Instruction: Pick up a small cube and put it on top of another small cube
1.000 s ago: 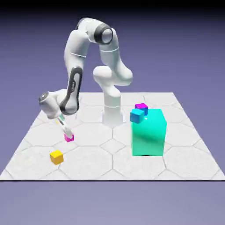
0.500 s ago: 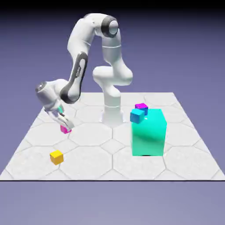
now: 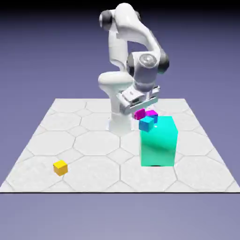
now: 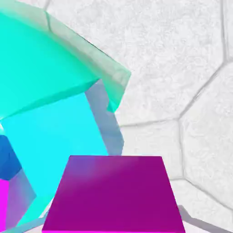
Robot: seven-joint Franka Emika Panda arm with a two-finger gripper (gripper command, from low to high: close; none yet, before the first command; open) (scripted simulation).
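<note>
My gripper (image 3: 139, 111) is shut on a small magenta-pink cube (image 3: 139, 115) and holds it in the air beside the teal block's upper left corner. A second small magenta-pink cube (image 3: 151, 113) sits just to the exterior view's right of the held one, almost level with it. In the hand view the held cube (image 4: 113, 193) fills the bottom and hides my fingertips. A sliver of the other magenta cube (image 4: 2, 205) shows at the lower left edge.
The big teal block (image 3: 159, 143) stands right of the middle and also shows in the hand view as the teal block (image 4: 41, 68). A small blue cube (image 3: 146, 123) lies just below the held cube; in the hand view this blue cube (image 4: 50, 141) is close. A yellow cube (image 3: 60, 167) lies far left.
My gripper shut on the magenta cube at the exterior view's left, lifted it off the table and swung it across to the right, up beside the teal block.
</note>
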